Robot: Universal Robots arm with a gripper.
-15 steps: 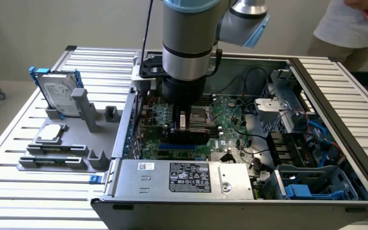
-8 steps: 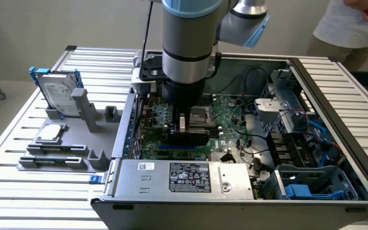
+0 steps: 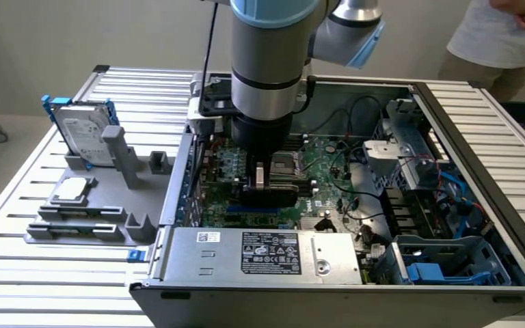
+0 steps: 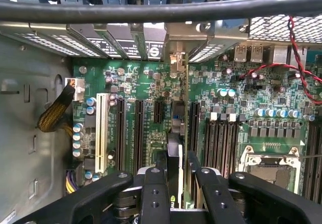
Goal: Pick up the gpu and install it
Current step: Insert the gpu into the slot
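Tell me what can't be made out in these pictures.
- Exterior view: where the gpu meets the motherboard, hidden by the arm and the card itself.
- Wrist view: the gpu's near end, covered by the gripper; whether it sits in a slot cannot be told.
- Exterior view: the power supply label, print too small.

Green motherboard (image 4: 146, 108); black gpu (image 4: 174, 153); black pincer (image 4: 178, 176); red-black twisted wires (image 4: 291, 32); blue-framed silver hard drive (image 3: 85, 131).
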